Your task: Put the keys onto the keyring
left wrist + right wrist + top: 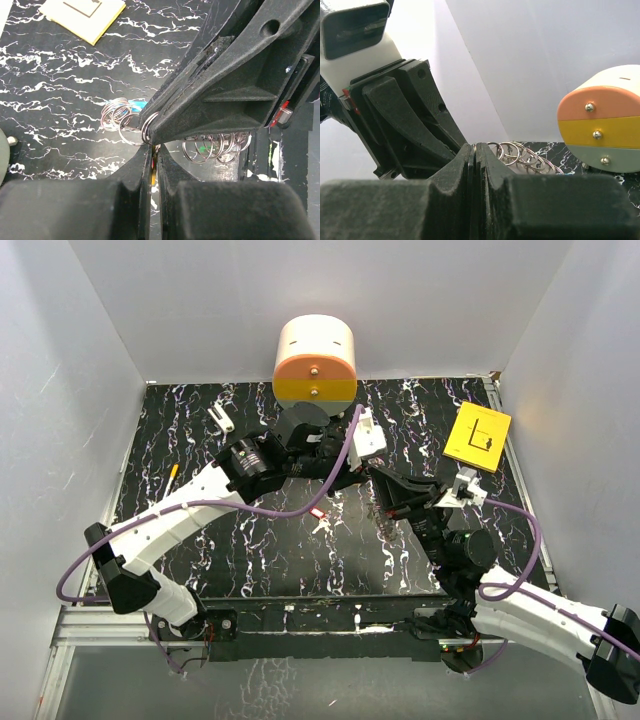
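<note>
In front of the orange-and-yellow drum, which is standing against the back wall, a black white-veined table is lying inside plain white walls. The left arm and the right arm are both reaching in toward the drum and meeting just before it, so their black heads are covering that patch of table from above. A yellow booklet is lying flat to the right of the drum, and a white clip is lying to its left. Just short of the drum, the left gripper is showing its fingers pressed together on one loop of the keyring, and the right gripper is pinching the same chain of steel loops right beside it, tips almost touching. The chain is hanging above the table, its long axis running sideways across the left wrist view and trailing toward the drum's foot in the right wrist view. The blue key is peeking out among the loops on one side of the pinch, the green key on the other; which way either is pointing cannot be told. The red key is lying loose on the table, farther from the drum than the grippers.
</note>
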Motion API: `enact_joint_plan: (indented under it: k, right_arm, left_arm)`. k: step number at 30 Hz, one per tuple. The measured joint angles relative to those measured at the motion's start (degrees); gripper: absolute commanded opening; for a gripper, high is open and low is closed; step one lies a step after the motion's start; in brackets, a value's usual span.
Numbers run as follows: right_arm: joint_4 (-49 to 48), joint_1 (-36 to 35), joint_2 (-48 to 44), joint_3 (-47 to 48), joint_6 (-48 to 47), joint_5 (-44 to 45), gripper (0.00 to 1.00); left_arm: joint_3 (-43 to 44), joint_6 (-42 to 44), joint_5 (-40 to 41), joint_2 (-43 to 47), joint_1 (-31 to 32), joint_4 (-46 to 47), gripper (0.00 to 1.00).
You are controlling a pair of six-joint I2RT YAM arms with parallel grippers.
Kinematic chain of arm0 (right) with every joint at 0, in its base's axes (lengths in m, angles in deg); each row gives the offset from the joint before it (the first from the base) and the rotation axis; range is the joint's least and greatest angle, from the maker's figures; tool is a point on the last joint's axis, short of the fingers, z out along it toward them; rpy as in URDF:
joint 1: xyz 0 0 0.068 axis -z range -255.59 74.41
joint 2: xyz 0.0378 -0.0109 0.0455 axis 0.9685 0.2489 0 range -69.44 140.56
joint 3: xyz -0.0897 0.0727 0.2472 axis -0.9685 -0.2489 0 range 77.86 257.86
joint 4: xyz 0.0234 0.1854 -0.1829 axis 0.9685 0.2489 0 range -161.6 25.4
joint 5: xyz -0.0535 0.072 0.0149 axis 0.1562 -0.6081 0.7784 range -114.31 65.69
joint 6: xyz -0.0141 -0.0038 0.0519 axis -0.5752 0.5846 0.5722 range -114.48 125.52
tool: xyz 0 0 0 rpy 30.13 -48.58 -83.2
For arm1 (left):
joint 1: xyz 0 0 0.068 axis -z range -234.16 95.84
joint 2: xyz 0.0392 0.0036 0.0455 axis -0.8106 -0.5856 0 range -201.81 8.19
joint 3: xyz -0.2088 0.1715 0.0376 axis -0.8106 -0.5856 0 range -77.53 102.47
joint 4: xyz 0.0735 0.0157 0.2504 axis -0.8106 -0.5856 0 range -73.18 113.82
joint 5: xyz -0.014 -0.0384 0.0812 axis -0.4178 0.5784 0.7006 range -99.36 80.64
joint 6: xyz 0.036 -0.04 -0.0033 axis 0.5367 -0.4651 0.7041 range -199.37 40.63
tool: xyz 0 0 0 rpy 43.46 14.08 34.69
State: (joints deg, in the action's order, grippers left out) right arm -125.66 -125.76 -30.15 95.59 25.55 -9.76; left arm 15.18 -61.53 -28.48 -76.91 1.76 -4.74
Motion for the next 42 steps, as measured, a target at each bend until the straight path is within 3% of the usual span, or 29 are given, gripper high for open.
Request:
enact_joint_plan:
  k: [18, 30, 42]
  right_arm:
    - [-0.8, -0.8, -1.6, -2.3, 3.7, 4.7, 0.08]
    - [-8.6, -1.6, 1.8, -3.7, 6.3, 8.5, 0.08]
    - [-11.1, -4.5, 5.7, -2.9, 4.8, 15.8, 0.08]
  left_arm:
    - [0.0, -1.1, 2.2, 0.0, 0.6, -0.1, 0.0]
    - [0.0, -1.2, 2.1, 0.0, 0.7, 1.3, 0.0]
    - [0.9, -0.1, 8.5, -1.6, 2.2, 0.7, 0.0]
